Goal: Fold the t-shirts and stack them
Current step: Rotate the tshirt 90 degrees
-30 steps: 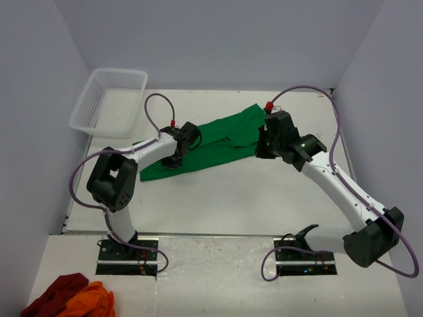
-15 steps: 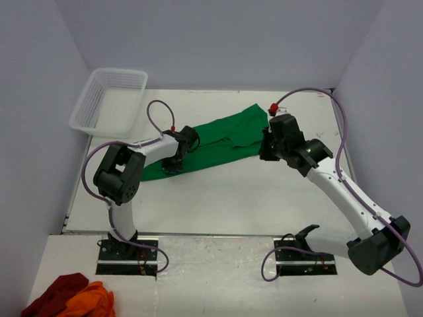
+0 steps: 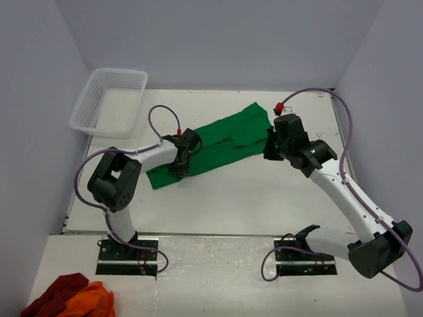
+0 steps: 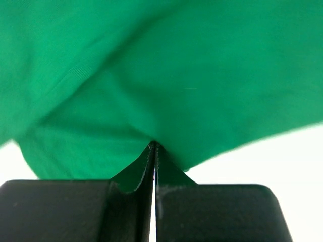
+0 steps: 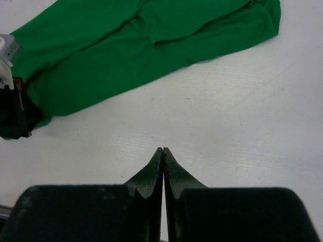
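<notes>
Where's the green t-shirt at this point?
In the top view the green t-shirt lies mid-table, stretched diagonally between the left gripper at its left end and the right gripper.

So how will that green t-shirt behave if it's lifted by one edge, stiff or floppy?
Probably floppy: the green t-shirt lies in soft creases and overlapping folds, so it should drape and hang. Likely light for its size, since the thin cloth bunches up at the shut left gripper. Pushed across the table, it would probably wrinkle rather than slide whole.

White arms (image 3: 344,191) carry black joints, looping purple cables (image 3: 317,89) and seemingly red plugs (image 3: 279,107).
</notes>
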